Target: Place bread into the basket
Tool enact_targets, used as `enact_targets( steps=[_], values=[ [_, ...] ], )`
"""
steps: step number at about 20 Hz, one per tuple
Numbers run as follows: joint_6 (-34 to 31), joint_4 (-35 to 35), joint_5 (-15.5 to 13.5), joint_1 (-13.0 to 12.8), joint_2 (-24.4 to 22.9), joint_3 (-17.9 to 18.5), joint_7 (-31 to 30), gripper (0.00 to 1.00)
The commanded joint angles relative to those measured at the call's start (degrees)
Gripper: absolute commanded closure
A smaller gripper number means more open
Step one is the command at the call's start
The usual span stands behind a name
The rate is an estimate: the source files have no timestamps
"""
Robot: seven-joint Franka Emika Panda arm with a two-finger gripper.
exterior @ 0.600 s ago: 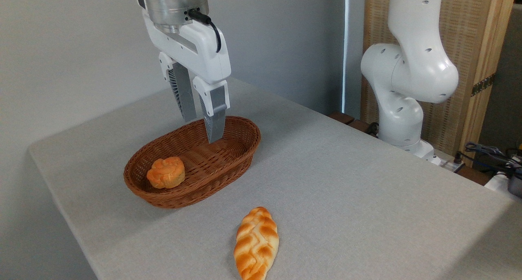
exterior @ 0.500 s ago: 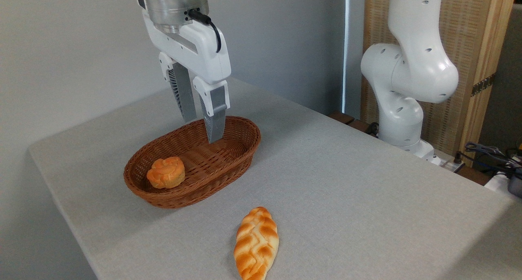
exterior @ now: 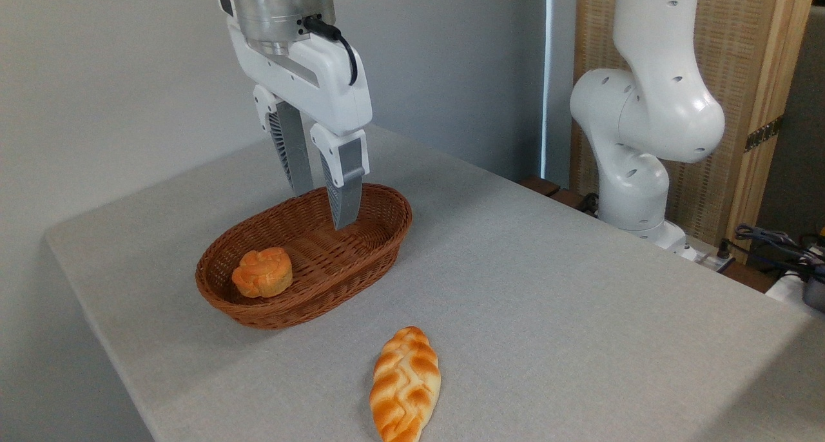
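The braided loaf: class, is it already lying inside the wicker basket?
No. The braided loaf lies on the grey table, in front of the basket, which holds only a small round bun.

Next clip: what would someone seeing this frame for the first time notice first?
Probably the white arm's gripper, empty with its fingers apart, hanging over the far end of the brown wicker basket at the table's left-centre. A small round orange bun sits in the basket's near end. The long braided bread lies alone on the grey table near the front edge, well outside the basket.
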Motion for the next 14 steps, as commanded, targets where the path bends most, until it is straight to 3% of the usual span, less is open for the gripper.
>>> enact_targets(
  steps=[1, 5, 10, 14],
  values=[
    [-0.2, -0.1, 0.2, -0.4, -0.3, 0.8, 0.8, 0.0],
    [1.1, -2.7, 0.5, -0.4, -1.1, 1.0, 1.7, 0.0],
    [14.6, -9.7, 0.2, -0.4, -1.1, 5.0, 1.6, 0.0],
    [21.6, -17.6, 0.3, -0.4, -1.1, 5.3, 1.7, 0.0]
  ],
)
